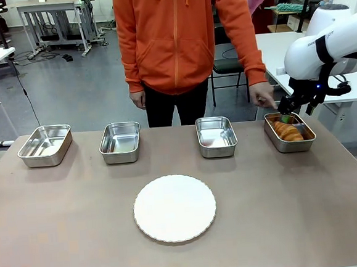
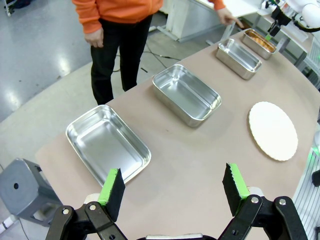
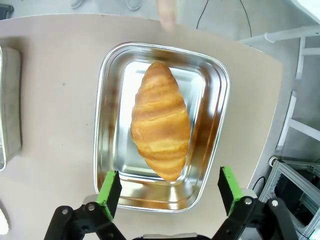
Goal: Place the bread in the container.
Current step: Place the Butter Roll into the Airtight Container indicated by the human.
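**Resting in the Far-Right Pan: Bread Released**

Seen nearest in the right wrist view, the right gripper [image 3: 166, 192] is held with its jaws spread wide and nothing between them, poised above the near rim of the container [image 3: 212, 95]. The bread [image 3: 160, 120] is laid lengthwise on the container's floor, clear of both green pads. The task is judged all but finished.

The bread is judged light, soft and flaky; its crust would be crushed by a hard squeeze. If it had to be lifted again, it would best be taken gently across its thick middle, not by the tapered tips.

The left gripper [image 2: 172, 192] is also held wide open and empty, above the table [image 2: 190, 165] near the left-end pan [image 2: 107, 142].

Farther off, a white plate [image 1: 174, 208] is set mid-table, and three empty pans are lined up beside the container. At the far edge, a person's hand [image 1: 263, 96] is held just beside the container; whether it touches the rim cannot be told. Only a small part of the bread is hidden by the gripper in the front view.
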`<act>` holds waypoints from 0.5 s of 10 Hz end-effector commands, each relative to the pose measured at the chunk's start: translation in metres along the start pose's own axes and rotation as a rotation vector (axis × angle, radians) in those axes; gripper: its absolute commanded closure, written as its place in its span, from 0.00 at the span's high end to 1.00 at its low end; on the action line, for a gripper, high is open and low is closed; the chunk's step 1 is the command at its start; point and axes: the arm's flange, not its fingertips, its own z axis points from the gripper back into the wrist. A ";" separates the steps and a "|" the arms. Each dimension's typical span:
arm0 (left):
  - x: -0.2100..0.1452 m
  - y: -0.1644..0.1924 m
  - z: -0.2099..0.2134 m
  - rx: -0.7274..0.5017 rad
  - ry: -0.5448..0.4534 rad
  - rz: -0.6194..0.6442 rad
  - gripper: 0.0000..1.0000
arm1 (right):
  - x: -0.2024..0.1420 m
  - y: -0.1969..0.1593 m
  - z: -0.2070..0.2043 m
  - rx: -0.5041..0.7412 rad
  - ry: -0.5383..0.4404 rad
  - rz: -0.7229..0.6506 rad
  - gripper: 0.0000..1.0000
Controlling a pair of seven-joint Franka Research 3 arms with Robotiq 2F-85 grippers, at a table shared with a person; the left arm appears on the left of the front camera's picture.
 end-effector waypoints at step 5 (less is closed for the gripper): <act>-0.001 0.000 0.001 -0.004 -0.014 0.001 1.00 | -0.060 0.065 0.091 0.040 -0.103 -0.163 1.00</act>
